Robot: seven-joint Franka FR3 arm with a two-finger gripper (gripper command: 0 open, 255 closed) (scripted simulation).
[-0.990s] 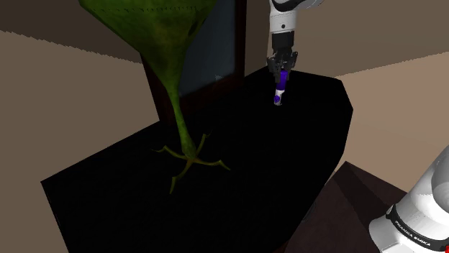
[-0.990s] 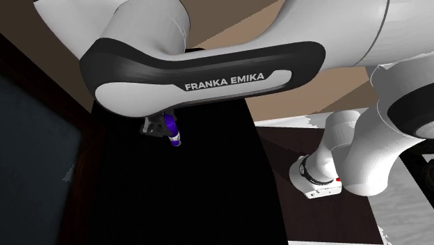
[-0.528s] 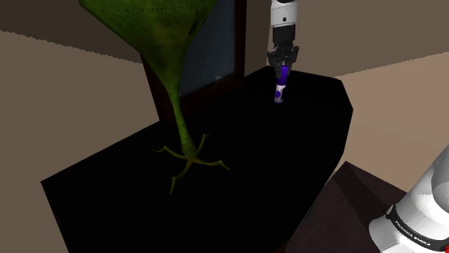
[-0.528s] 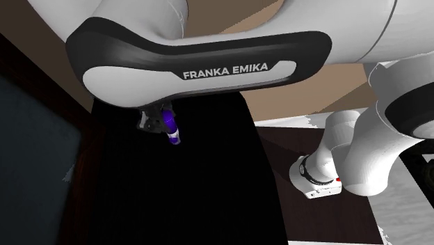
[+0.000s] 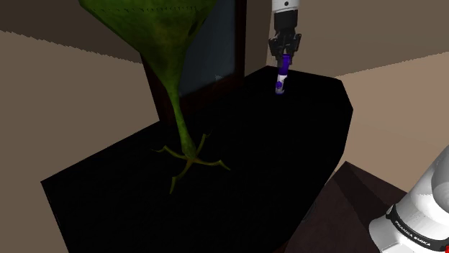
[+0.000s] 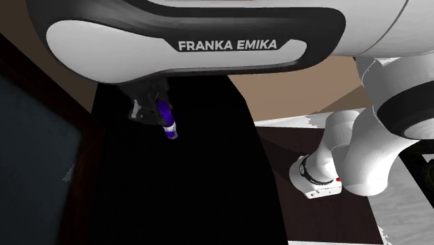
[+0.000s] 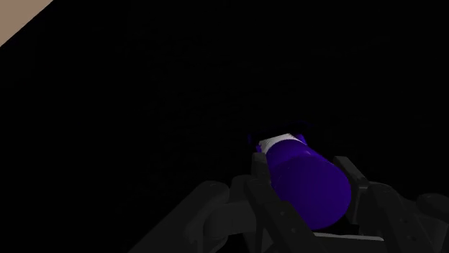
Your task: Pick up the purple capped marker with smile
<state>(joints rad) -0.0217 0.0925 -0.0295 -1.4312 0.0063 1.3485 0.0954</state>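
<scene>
gripper [image 5: 285, 55] | clamped on purple-capped marker [image 5: 280, 79]; hangs cap-up | seemingly clear of black table [image 5: 237, 194]

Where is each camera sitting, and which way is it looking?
Shoulder view: beside the stand, looking down over the black table and a green plant; the arm shows at lower right and at the top.
Second exterior view: close beside the arm, looking down along the table; a big lettered link crosses the top.
Wrist view: on the wrist, looking along the jaws at the table.
Shared: all three show the purple marker clasped in the jaws.
</scene>
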